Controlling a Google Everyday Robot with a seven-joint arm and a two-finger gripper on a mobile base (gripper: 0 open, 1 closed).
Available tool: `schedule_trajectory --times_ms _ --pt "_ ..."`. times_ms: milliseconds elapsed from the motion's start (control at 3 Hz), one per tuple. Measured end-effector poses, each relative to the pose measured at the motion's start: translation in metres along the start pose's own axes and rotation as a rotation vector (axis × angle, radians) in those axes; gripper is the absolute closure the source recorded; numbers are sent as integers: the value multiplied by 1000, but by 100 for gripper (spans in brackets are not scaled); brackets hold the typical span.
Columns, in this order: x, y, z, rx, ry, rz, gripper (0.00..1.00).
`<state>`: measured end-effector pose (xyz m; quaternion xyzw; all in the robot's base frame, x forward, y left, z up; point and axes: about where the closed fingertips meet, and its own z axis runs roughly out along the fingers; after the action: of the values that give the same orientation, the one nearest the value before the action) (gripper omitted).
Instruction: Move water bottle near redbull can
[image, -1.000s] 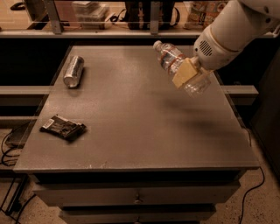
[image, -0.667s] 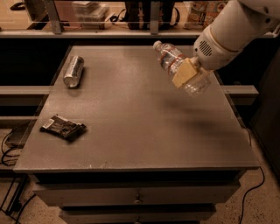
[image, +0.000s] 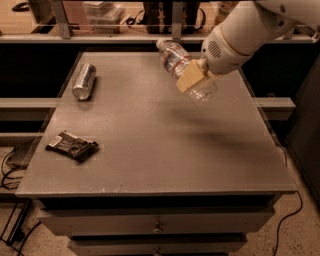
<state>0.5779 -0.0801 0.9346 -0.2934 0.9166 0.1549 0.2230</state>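
Observation:
The water bottle (image: 175, 56) is clear ribbed plastic with a white cap and a reddish-white label band. It is held tilted in the air above the table's far right part, cap pointing up-left. My gripper (image: 192, 77) is shut on the bottle's middle, with tan fingers (image: 190, 76) across it. The redbull can (image: 83, 80) is a slim silver can lying on its side at the table's far left, well apart from the bottle.
A flat dark snack packet (image: 72, 146) lies at the left front of the grey table (image: 165, 150). Drawers sit under the table front. A shelf with clutter runs behind the table. Cables lie on the floor at left and right.
My gripper has carried the water bottle a little to the left, toward the table's middle. The can and packet have not moved.

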Motion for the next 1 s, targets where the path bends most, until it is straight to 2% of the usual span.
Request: schedule_trajectory --times_ms 333,667,1000 --pt "-37 25 26 -46 -7 -53 100" --pt "-66 40 63 -90 16 -47 100" --pt "-91 47 108 -171 35 39 100"
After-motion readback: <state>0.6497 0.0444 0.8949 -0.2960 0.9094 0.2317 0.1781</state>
